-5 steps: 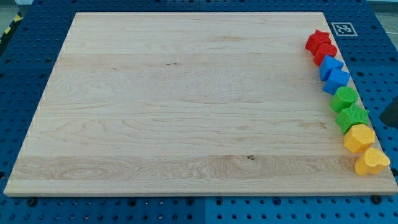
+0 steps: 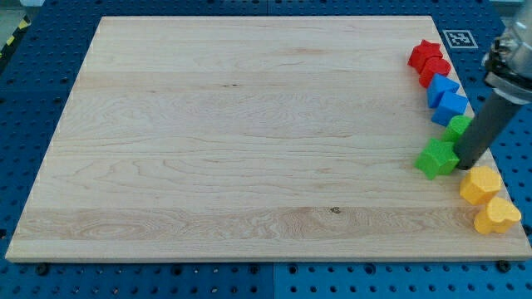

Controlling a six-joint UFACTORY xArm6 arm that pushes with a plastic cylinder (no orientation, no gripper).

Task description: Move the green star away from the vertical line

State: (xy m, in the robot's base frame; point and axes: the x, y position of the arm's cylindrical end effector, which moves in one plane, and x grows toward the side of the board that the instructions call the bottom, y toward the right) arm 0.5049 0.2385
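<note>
The green star (image 2: 437, 158) lies on the wooden board (image 2: 249, 141) near the view's right edge, shifted left out of the column of blocks. My tip (image 2: 465, 165) touches its right side. The dark rod rises to the upper right and hides part of a second green block (image 2: 457, 126). Above in the column are two red blocks (image 2: 429, 61) and two blue blocks (image 2: 446, 96). Below are a yellow hexagon-like block (image 2: 480, 184) and a yellow heart-like block (image 2: 497, 215).
A black-and-white marker tag (image 2: 458, 38) sits on the blue perforated table beyond the board's top right corner. The blue table (image 2: 33, 100) surrounds the board on all sides.
The rod has come in from the view's right and its tip now stands where the green star was. The green star has slid left out of the column.
</note>
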